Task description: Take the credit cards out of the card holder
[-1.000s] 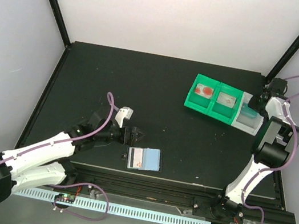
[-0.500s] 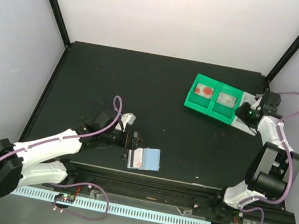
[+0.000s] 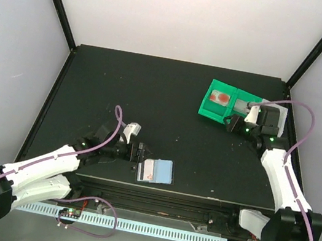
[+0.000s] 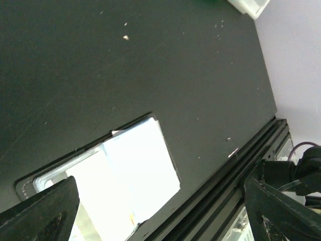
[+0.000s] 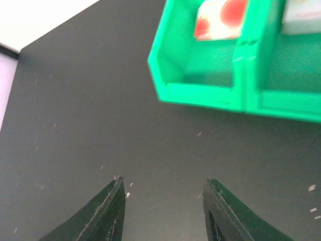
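One card holder (image 3: 155, 171) — two green trays (image 3: 211, 112).

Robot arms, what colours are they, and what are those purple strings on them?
The left arm and right arm are white shells with chunky black joints. A thin purple cable loops along each one. The left gripper and right gripper have black, pointed fingers.
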Controlling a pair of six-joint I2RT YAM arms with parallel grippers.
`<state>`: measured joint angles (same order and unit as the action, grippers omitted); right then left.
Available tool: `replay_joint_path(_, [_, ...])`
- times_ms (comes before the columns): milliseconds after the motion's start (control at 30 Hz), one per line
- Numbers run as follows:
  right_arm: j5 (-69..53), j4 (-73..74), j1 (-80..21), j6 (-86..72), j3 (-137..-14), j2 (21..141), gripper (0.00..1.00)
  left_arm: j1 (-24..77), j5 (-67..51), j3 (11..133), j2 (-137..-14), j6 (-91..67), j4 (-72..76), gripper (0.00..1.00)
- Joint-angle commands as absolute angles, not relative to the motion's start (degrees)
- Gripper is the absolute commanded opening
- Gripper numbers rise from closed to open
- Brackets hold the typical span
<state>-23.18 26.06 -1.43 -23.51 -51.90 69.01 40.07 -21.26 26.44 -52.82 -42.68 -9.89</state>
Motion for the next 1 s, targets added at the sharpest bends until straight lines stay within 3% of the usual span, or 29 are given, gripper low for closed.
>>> replay_joint_path(0, [-23.2,27.0,-7.2,-25.2,-47.8,65.2,0.43,39.7,-21.1,24.5,-51.8,-44.9,-9.0,0.9])
replay_joint_path(533, [-18.8,17.1,-33.3,-36.2,-34.2,61.5,0.42,39.7,-20.0,21.2,-58.6,-45.5,-8.2,0.65])
replay_joint_path(967, [-15.1,4.4,-51.9,-45.5,-30.6,68.7,0.39,40.0,-18.2,18.2,-60.7,-45.5,-7.8,0.61])
